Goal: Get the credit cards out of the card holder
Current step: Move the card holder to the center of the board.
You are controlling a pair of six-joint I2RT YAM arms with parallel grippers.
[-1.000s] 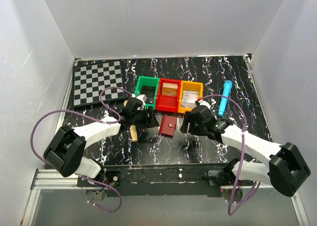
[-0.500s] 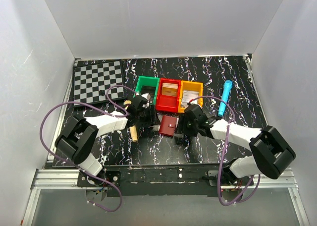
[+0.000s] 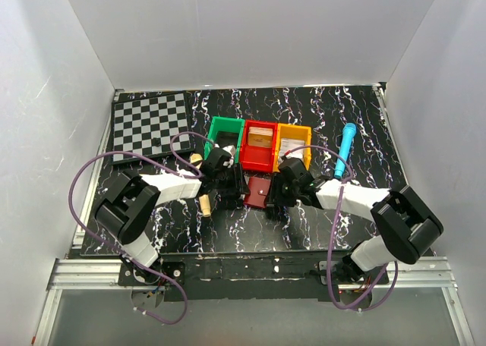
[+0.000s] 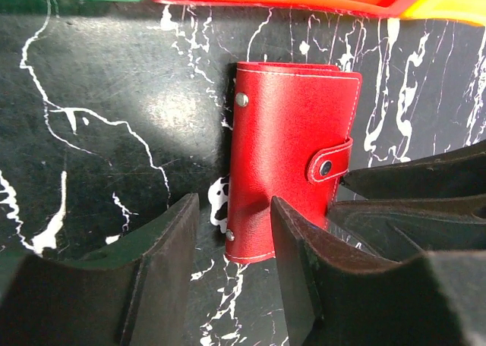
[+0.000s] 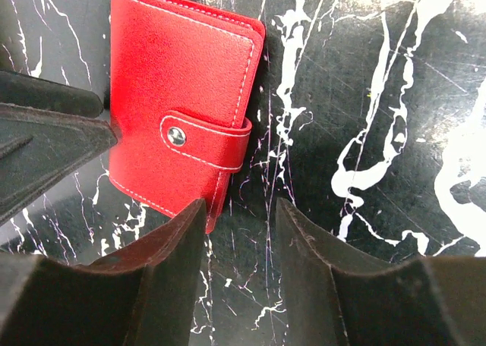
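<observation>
Both arms have swung inward since a second ago, and both pairs of fingers have narrowed. At 10 o'clock on the tabletop [image 3: 364, 118] lies a chessboard [image 3: 149, 124]. Left fingers [image 3: 230, 184] [image 4: 171, 262] reach the holder [image 3: 257, 194] [image 4: 292, 133] [image 5: 182, 65] from 9 o'clock, half open astride its stud edge: one tip over bare tabletop, the other over the red cover, nothing pinched. A wooden peg [image 3: 203, 202] lies at their 7 o'clock. Green bin [image 3: 225, 137], red bin [image 3: 258, 145] and orange bin [image 3: 292, 145] stand in a row. The holder lies flat, snapped shut, at 6 o'clock of the red bin. Right fingers [image 3: 278, 190] [image 5: 171, 255] come from 3 o'clock, half open about its tab-side corner, unclamped. A blue microphone [image 3: 345, 150] lies at 3 o'clock of the orange bin
</observation>
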